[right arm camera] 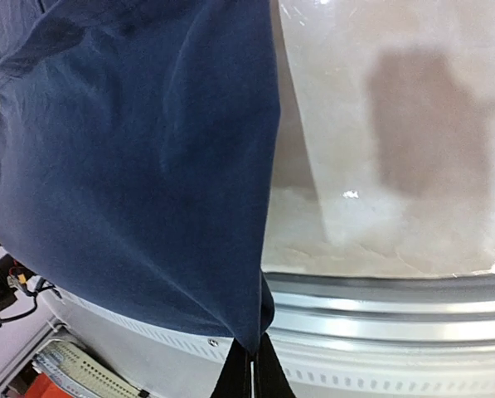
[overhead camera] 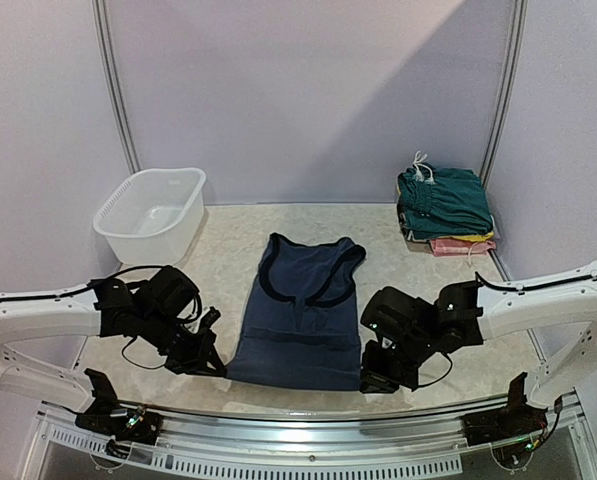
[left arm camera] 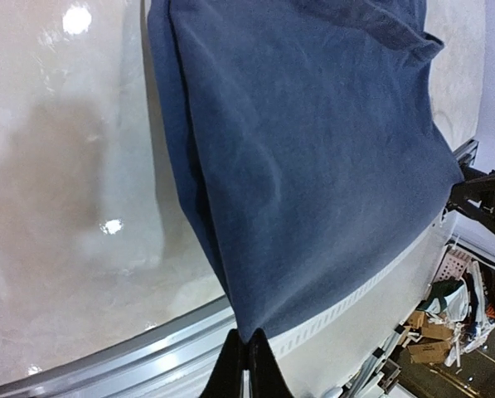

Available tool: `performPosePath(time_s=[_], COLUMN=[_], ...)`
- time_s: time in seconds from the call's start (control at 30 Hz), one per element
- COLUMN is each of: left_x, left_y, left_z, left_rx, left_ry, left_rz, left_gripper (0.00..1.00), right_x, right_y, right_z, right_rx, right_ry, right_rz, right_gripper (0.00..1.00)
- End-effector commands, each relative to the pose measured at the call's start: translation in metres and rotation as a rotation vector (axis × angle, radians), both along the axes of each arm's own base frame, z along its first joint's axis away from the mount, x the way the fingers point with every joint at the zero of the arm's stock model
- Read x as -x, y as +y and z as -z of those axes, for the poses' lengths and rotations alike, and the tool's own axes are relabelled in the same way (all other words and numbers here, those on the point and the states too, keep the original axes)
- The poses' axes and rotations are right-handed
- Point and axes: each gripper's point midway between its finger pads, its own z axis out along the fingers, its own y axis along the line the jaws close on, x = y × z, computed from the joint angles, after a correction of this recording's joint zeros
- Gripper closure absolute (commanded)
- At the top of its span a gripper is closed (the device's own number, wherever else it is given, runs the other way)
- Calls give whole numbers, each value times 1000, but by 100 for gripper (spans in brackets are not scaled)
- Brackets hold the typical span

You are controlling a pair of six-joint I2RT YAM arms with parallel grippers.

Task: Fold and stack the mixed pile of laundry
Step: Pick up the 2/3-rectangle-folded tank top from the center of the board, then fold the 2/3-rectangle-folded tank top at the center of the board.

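At the near table [overhead camera: 228,250] edge, the left gripper [overhead camera: 216,366] and right gripper [overhead camera: 371,378] are each pinched tight on a near hem corner of the navy tank top [overhead camera: 303,310]. The top lies spread mid-table with its neck toward the far side. Folded teal shorts [overhead camera: 443,200] top a small stack at the far right, and a white tub [overhead camera: 150,215] sits far left.

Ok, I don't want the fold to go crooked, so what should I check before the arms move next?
1. Left gripper shut on tank top's near hem corner: ok.
2. Right gripper shut on the other near corner: ok.
3. Top spread out, straps pointing away from the arms: ok.
4. White tub and folded stack apart from the top: ok.
5. Both cloth layers caught in each grip: cannot tell.
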Motion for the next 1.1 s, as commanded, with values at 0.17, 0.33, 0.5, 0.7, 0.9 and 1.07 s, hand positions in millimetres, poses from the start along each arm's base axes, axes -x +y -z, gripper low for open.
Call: performPosePath(time_s=[0.17,0.33,0.5,0.7,0.9,1.07], left_x=[-2,-18,-36,-67,-107,-140], left_y=[1,-2,-11,-19,-11,-11], left_z=[-41,-73,-99,-129,-134,-131], left_rx=[-64,-69,-90,-128,-156,-171], left_ry=[12,-45,-85,-131,-115,-88], left_rz=[-146,-194,-209,-218,-235,-226], left_gripper=[100,100,100,100,100,100], right_x=[3,-12,-37,-71,-116,-156], right_y=[-48,-55,-65,-67,-70,-68], right_z=[-39,-68,-94,-120,-131,-137], right_rx=[256,260,264,264,300,332], right_ry=[-30,-93,-139,-176,-182,-185], right_rz=[-138,-158,-151,-168,-176,-207], right_gripper=[100,100,100,100,100,100])
